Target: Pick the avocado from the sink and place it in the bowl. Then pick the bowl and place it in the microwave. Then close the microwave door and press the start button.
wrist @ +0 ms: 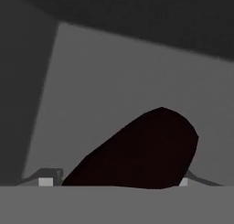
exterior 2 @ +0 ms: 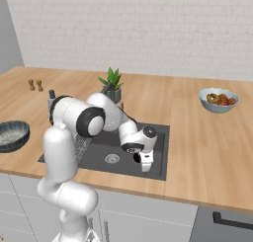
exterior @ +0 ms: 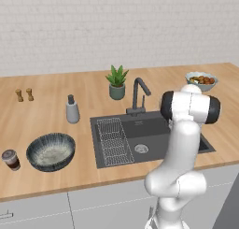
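The avocado (wrist: 141,150) lies between the two fingertips (wrist: 45,178), long axis slanting across the gap, on the sink (wrist: 119,81) floor. The jaws stand apart either side; whether they press it cannot be told.

No text, label, brand, number or sign can be read anywhere in these pictures: the surfaces in all three views carry no legible marking.

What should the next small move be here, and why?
Probably shut the pincer on the avocado: in the hand view the fruit lies on the sink floor between the two fingertips, which stand apart on either side.
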